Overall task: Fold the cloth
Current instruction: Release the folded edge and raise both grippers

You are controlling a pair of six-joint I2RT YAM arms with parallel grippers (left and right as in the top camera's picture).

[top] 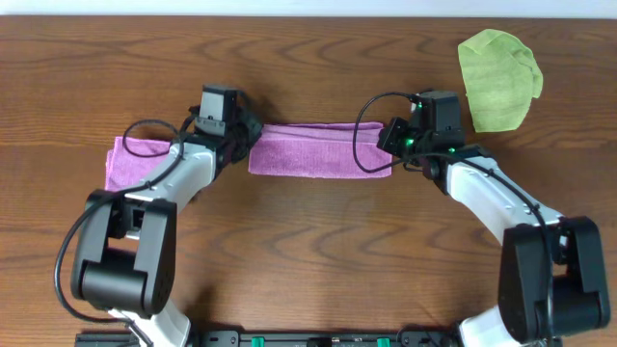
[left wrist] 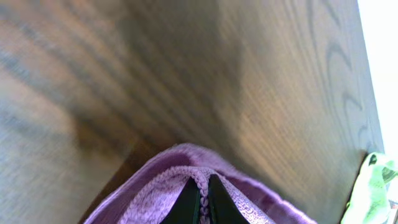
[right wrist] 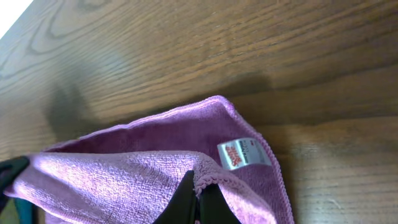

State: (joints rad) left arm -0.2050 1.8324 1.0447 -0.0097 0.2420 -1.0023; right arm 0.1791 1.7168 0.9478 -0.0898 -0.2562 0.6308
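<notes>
Holding purple cloth [top: 318,152] well left of green cloth [top: 496,77], lifted hem pinched tight in left gripper [left wrist: 200,190] and right gripper [right wrist: 198,190]. Carry both ends level, same pace; square hem onto opposite edge, then release.

Overhead, you're looking at a dark wood-grain table [top: 308,260] carrying three bits of fabric. A purple cloth [top: 318,149] is stretching across the centre as a long strip, w/ both ends lifting off the wood. A purple patch [top: 127,166] is lying far left, partly hidden; can't tell if it's a separate piece. A crumpled green cloth [top: 496,77] is resting top right, well apart.
</notes>
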